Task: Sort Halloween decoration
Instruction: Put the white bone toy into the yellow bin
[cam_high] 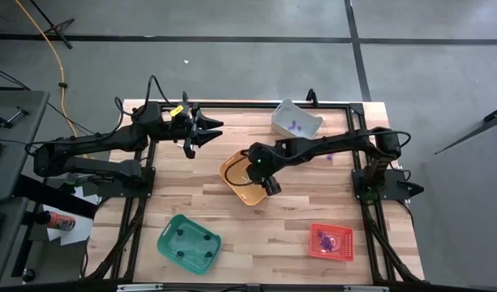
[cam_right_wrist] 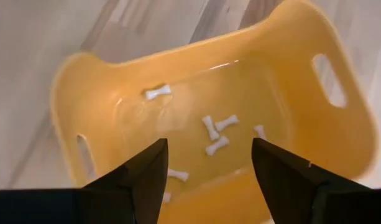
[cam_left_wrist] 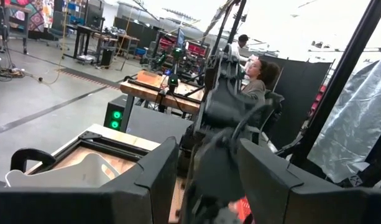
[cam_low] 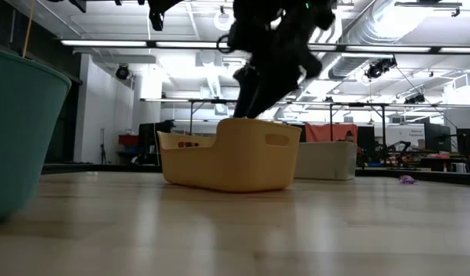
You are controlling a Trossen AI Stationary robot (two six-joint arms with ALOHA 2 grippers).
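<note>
Several whitish bone trinkets (cam_right_wrist: 216,133) lie in the orange bin (cam_right_wrist: 84,87) under the right gripper (cam_right_wrist: 206,171), fingers apart and empty, so lift it straight up clear of the rim, while the left gripper (cam_high: 206,132), also spread, waits near the table's back edge.

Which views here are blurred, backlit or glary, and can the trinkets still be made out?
Low view: ceiling lights backlight the right gripper, a dark blur above the orange bin. Left wrist view: the nearby arm is out of focus, the far room sharp. Right wrist view: bin rim smeared, a glare streak inside, yet the white bones read clearly. High view: evenly lit; trinkets mere specks.
</note>
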